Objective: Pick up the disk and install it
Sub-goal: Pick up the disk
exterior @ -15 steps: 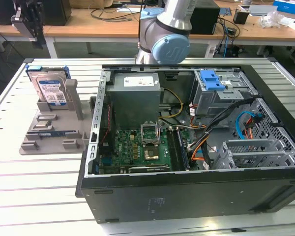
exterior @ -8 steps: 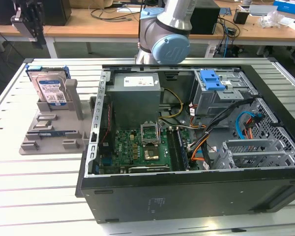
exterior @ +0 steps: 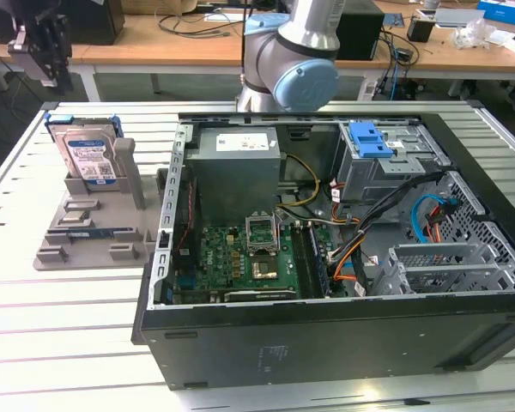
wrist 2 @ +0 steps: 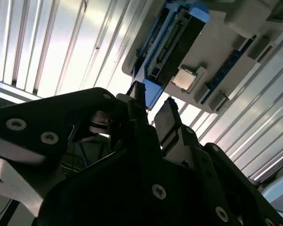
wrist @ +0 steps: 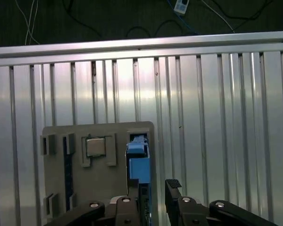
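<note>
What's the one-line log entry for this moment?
stage: pre-grasp | gripper: open, empty, over disk | disk: upright in grey holder, not picked | install: not done

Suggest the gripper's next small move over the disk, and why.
Probably a straight descent: the gripper hangs open above the disk, which stands on edge in the grey holder, its blue top edge roughly between the fingers, untouched.

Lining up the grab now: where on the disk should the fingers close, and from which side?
I'd come straight down from above and pinch the disk across its two broad faces at the free top edge. It stands on edge in the grey holder, lower part sunk in the slot. The open gripper hangs above it.
</note>
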`<state>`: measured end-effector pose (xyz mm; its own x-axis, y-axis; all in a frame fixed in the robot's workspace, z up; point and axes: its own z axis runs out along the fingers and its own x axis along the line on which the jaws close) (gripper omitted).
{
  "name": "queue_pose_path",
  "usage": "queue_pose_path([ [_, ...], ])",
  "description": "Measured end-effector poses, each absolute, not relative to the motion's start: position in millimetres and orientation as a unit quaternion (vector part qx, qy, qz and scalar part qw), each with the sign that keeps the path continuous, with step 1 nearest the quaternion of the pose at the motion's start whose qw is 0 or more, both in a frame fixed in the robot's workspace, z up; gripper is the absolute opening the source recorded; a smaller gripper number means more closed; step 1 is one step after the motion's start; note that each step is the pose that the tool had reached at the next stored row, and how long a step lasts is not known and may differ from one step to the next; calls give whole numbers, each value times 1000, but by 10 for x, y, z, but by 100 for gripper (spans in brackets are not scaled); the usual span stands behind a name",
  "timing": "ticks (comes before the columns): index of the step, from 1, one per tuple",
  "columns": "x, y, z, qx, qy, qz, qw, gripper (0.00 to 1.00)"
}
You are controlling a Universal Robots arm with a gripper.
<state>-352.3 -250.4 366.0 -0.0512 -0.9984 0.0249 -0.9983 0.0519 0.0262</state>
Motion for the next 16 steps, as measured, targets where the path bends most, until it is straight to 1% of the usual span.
queue_pose_path([
  [2, -3522, -2604, 3652, 689, -725, 0, 19, 36],
  [6, -3522, -2607, 3652, 688, -725, 0, 19, 37],
  [7, -3523, -2608, 3652, 688, -725, 0, 19, 43],
  [8, -3523, -2608, 3653, 688, -725, 0, 19, 43],
  [9, -3523, -2609, 3653, 688, -725, 0, 19, 49],
  [16, -3523, -2601, 3507, 699, -714, 0, 19, 49],
])
